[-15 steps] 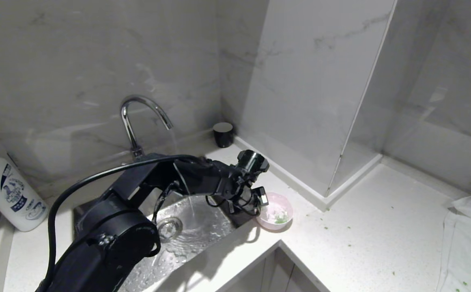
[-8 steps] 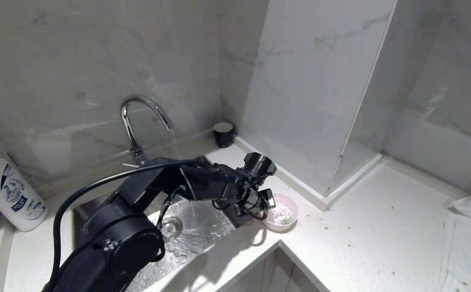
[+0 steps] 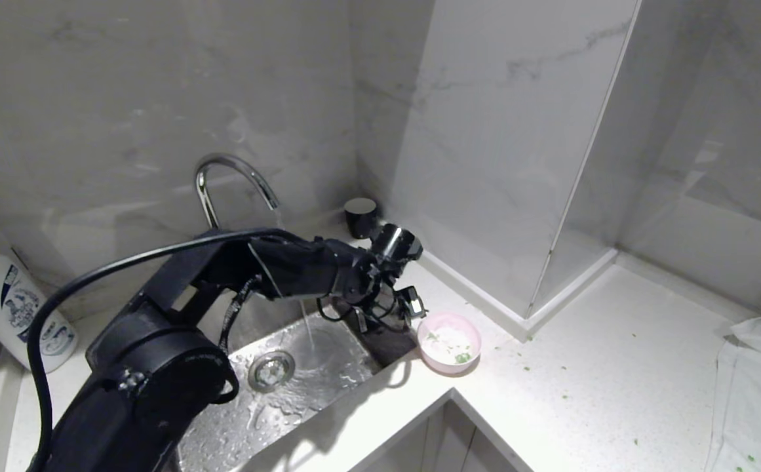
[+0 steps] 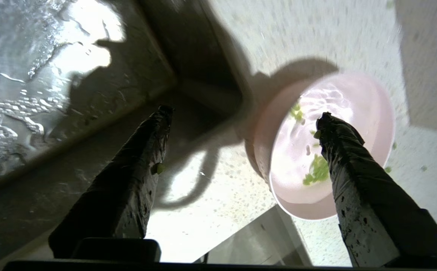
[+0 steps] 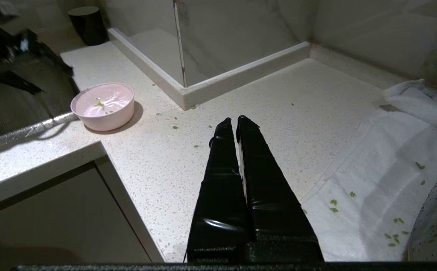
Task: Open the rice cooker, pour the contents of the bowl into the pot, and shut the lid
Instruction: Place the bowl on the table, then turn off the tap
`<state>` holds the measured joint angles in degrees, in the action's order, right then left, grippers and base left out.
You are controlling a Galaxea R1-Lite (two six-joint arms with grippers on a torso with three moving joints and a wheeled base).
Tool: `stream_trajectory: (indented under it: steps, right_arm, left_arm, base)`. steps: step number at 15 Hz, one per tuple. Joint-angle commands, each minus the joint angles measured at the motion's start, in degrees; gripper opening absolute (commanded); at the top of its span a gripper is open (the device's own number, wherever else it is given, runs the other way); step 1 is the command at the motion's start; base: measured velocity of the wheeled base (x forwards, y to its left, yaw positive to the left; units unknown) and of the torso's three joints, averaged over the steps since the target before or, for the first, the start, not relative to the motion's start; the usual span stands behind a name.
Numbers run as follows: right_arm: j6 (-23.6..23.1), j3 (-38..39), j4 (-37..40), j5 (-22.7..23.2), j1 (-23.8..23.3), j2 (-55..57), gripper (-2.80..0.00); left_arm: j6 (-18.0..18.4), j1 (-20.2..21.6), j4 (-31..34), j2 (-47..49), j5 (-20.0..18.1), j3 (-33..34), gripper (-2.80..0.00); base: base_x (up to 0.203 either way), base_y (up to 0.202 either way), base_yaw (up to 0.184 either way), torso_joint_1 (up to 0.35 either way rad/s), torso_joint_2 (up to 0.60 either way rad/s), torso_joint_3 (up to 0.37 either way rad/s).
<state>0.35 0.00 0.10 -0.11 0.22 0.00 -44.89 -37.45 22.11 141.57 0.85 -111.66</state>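
We see a sink of shiny wet steel, its basin beaded with water drops, and behind it a mirror-bright chrome tap. Just beside the sink, the bowl looks like smooth, glossy pale pink plastic. The counter around the sink is white speckled stone with a dull sheen. The walls behind the sink are polished, veined marble. Well away from the sink lies a soft white cloth. The left gripper has fingers wrapped in matt black, rough-looking tape.
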Motion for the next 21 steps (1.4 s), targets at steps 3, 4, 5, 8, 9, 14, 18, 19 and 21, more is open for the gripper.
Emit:
stream_trajectory:
  steps: [3, 4, 5, 8, 9, 14, 18, 19, 21]
  right_arm:
    - [0.0, 0.1, 0.0, 0.0, 0.0, 0.0, -2.80]
    - [0.0, 0.1, 0.0, 0.0, 0.0, 0.0, -2.80]
    - [0.0, 0.1, 0.0, 0.0, 0.0, 0.0, -2.80]
    - [0.0, 0.1, 0.0, 0.0, 0.0, 0.0, -2.80]
    - [0.0, 0.1, 0.0, 0.0, 0.0, 0.0, -2.80]
    - [0.0, 0.1, 0.1, 0.0, 0.0, 0.0, -2.80]
    - [0.0, 0.1, 0.0, 0.0, 0.0, 0.0, -2.80]
    - [0.0, 0.1, 0.0, 0.0, 0.0, 0.0, -2.80]
    - [0.0, 0.1, 0.1, 0.0, 0.0, 0.0, -2.80]
  left_arm:
    - [0.0, 5.1, 2.0, -11.0, -0.3, 7.7, 0.00]
    - [0.1, 6.8, 2.0, -12.7, -0.3, 10.6, 0.00]
    - [0.1, 9.0, 1.8, -14.2, -0.4, 13.8, 0.00]
    - [0.8, 14.9, -2.7, -18.2, -0.7, 23.8, 0.00]
    - [1.6, 16.6, -4.2, -19.9, -0.7, 27.1, 0.00]
    - [3.7, 30.7, -10.0, -20.8, -0.4, 31.9, 0.00]
    - [5.8, 40.5, -10.4, -15.8, 0.4, 26.2, 0.00]
    - [6.0, 41.8, -10.4, -14.8, 0.7, 24.2, 0.00]
    - [6.6, 43.8, -10.4, -12.4, 0.9, 20.0, 0.00]
  base:
    - [0.000, 0.000, 0.000, 0.000, 0.00, 0.000]
    - [0.000, 0.000, 0.000, 0.000, 0.00, 0.000]
    - [0.000, 0.000, 0.000, 0.000, 0.00, 0.000]
    - [0.000, 0.000, 0.000, 0.000, 0.00, 0.000]
    - [0.000, 0.000, 0.000, 0.000, 0.00, 0.000]
    - [0.000, 0.000, 0.000, 0.000, 0.00, 0.000]
    - [0.000, 0.000, 0.000, 0.000, 0.00, 0.000]
    - [0.000, 0.000, 0.000, 0.000, 0.00, 0.000]
    - [0.000, 0.000, 0.000, 0.000, 0.00, 0.000]
